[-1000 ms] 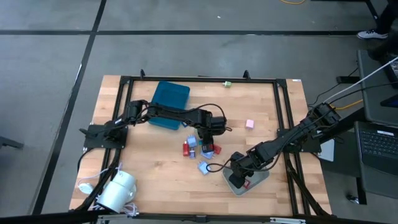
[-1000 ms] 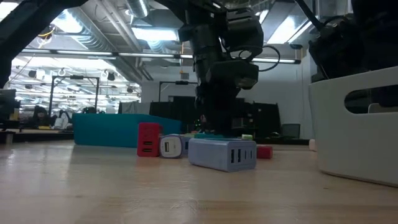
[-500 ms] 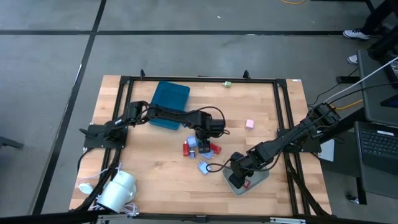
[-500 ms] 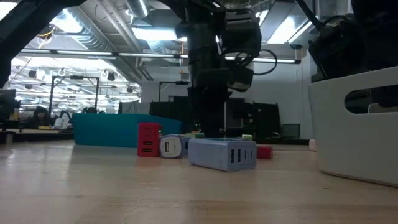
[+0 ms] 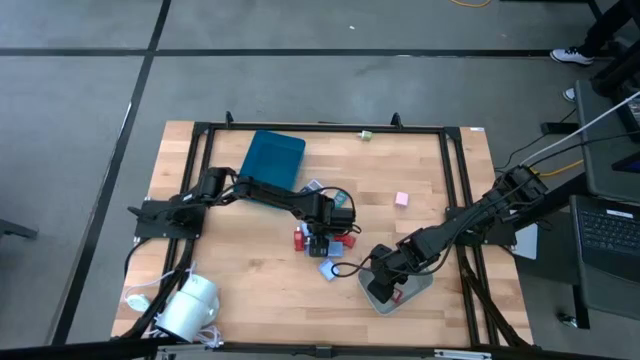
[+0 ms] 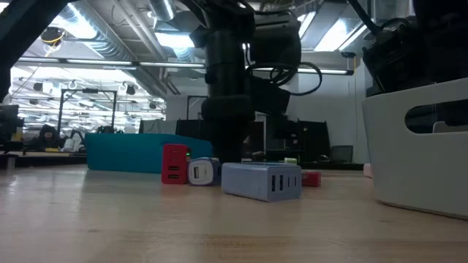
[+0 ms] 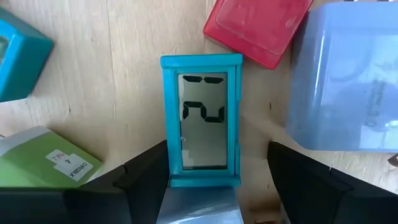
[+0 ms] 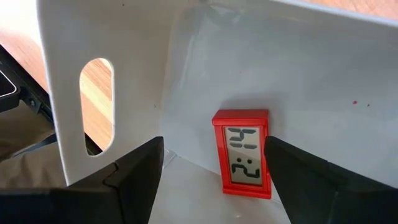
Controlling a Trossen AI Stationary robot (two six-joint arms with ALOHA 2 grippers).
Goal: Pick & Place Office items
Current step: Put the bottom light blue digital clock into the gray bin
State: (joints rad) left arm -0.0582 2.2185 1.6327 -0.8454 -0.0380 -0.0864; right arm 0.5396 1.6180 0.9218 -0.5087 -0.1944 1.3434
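Shifted toward 7 o'clock onto the cluster, left gripper (image 7: 217, 186) now straddling the blue clock (image 7: 202, 121), fingers apart, pickup apparently next.

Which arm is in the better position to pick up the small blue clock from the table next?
Probably the left. The left gripper is open, one finger on each side of the blue clock. The right gripper is inside the grey tray, by a red clock.

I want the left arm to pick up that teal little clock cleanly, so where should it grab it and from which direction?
Probably from straight above, across the teal clock's two long edges: it lies flat, screen up, centred between the open left gripper's fingers, with bare wood along both long sides, though the pale blue block sits close.
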